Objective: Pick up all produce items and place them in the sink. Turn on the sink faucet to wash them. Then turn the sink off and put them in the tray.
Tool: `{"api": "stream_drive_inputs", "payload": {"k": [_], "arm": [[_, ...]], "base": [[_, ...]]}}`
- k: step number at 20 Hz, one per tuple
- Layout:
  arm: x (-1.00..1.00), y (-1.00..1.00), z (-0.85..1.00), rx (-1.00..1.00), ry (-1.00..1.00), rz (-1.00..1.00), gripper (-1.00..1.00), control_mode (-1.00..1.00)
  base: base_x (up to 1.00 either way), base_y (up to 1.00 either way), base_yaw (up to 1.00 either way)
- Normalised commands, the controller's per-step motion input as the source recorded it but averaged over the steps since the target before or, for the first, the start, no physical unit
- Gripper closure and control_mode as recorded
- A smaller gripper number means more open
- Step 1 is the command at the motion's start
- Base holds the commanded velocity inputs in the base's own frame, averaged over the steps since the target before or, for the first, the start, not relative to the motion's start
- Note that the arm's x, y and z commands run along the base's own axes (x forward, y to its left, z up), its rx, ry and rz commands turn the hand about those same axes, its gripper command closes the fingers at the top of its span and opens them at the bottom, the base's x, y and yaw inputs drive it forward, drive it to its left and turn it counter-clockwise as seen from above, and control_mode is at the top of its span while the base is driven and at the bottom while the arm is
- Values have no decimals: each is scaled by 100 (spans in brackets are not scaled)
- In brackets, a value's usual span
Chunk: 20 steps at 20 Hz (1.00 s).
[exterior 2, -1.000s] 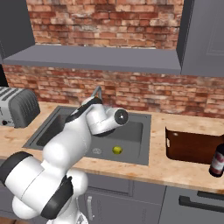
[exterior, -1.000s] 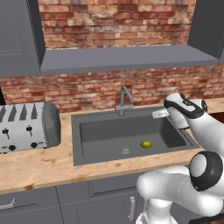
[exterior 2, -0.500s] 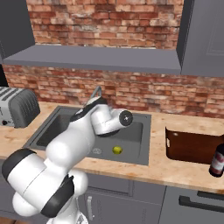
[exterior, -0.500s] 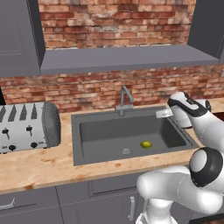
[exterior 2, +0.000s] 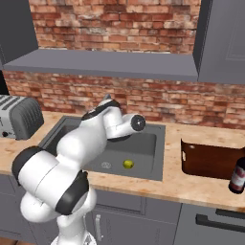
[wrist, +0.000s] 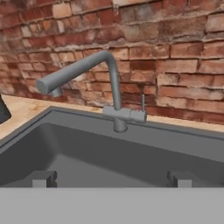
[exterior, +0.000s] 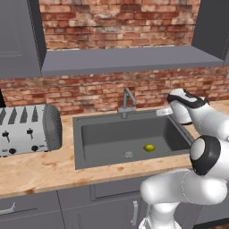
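One small round yellow-green lime-like fruit (exterior: 149, 147) lies on the flat floor of the large dark grey rectangular sink basin (exterior: 98, 134), at about 5 o'clock from the basin's middle in the left base view and just to the 3 o'clock side of the single round metal drain (exterior: 129, 154). It is smooth and nearly spherical, so no long axis or heading can be read from it. The basin has a matte finish, straight walls and squared corners, with its long side running along the wall.

At the back rim, at 11 o'clock from the fruit, stands one slim grey metal faucet (wrist: 87, 74). Its stem rises upright from a small base, bends sharply, and the tubular spout then slopes out over the basin; in the hand view it points toward 9 o'clock. A thin lever (wrist: 142, 103) stands on the base.

The gripper (wrist: 111, 179) hangs over the basin facing the faucet, its two dark square fingertips (wrist: 41, 178) spread wide apart with nothing between them.

The table (exterior: 40, 167) is pale speckled wood. On it, at 9 o'clock from the basin, sits one ribbed silver toaster (exterior: 27, 129) with rounded corners. At 3 o'clock sits one shallow reddish-brown rectangular tray (exterior 2: 210, 160), with one dark glass bottle (exterior 2: 237, 175) beside it. Rough red brick (exterior: 116, 20) forms the wall.
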Motion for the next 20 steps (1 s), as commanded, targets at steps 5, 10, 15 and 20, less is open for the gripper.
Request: {"api": "stream_drive_inputs", "payload": {"k": [5, 10, 15, 20], "arm": [[42, -7, 0, 0, 0, 5, -100, -100], [39, -7, 0, 0, 0, 7, -100, -100], [38, -17, 0, 1, -1, 9, -100, -100], [36, -13, 0, 0, 0, 10, -100, -100]], "base": [[0, 0, 0], [0, 0, 0], [0, 0, 0], [0, 0, 0]]}}
